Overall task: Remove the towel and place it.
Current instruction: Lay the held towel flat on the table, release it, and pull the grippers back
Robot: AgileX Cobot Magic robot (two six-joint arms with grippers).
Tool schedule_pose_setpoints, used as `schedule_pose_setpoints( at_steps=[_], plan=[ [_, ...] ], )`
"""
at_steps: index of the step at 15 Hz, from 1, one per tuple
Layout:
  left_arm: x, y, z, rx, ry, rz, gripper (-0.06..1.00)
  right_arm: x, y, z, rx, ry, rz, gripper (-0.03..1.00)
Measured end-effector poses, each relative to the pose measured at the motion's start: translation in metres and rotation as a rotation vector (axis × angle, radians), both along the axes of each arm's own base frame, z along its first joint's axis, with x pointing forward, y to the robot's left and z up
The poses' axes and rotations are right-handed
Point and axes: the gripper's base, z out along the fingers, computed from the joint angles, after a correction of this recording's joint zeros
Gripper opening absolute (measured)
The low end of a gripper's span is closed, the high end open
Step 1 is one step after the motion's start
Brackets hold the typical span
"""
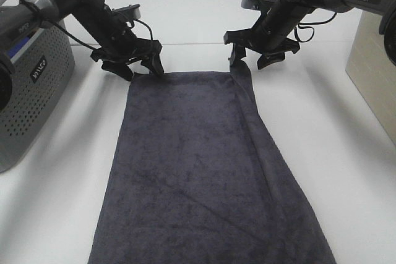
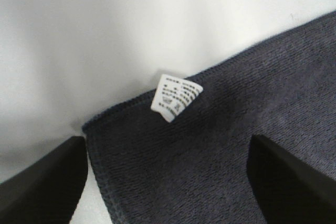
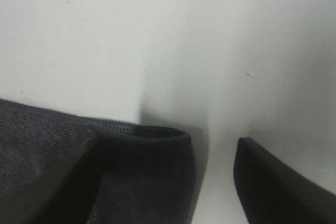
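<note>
The dark charcoal towel point(image 1: 198, 171) lies spread flat on the white table, running from the far middle to the near edge. My left gripper point(image 1: 137, 66) hangs open over its far left corner. In the left wrist view that gripper point(image 2: 168, 182) straddles the corner of the towel point(image 2: 210, 156), and a white care label point(image 2: 176, 96) shows there. My right gripper point(image 1: 255, 59) is open at the far right corner, which curls up against one finger. In the right wrist view the towel point(image 3: 142, 177) has its folded corner beside one finger point(image 3: 58, 187) of that gripper point(image 3: 168, 187).
A grey perforated basket point(image 1: 31, 91) stands at the left edge of the table, with something blue point(image 1: 15, 44) in it. A beige box point(image 1: 374, 66) stands at the right edge. Bare white table point(image 1: 346, 171) flanks the towel.
</note>
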Motion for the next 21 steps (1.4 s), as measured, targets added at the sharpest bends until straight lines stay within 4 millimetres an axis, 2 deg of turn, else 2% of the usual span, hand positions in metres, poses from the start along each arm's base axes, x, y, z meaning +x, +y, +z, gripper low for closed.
schedule_pose_setpoints(
  at_steps=[6, 10, 13, 14, 21],
  plan=[
    [0.0, 0.0, -0.001, -0.004, 0.008, 0.015, 0.79, -0.005, 0.001, -0.001, 0.041, 0.066, -0.025, 0.69],
    [0.0, 0.0, -0.001, -0.004, 0.008, 0.015, 0.79, -0.004, -0.03, -0.003, 0.014, 0.123, -0.061, 0.69],
    [0.0, 0.0, -0.001, -0.004, 0.008, 0.015, 0.79, 0.001, -0.06, -0.002, 0.074, 0.132, -0.107, 0.69],
    [0.0, 0.0, -0.001, -0.004, 0.008, 0.015, 0.79, 0.001, -0.065, -0.001, 0.089, 0.125, -0.094, 0.69],
    [0.0, 0.0, -0.001, -0.004, 0.008, 0.015, 0.79, -0.005, -0.065, -0.001, 0.092, 0.174, -0.008, 0.7]
  ],
)
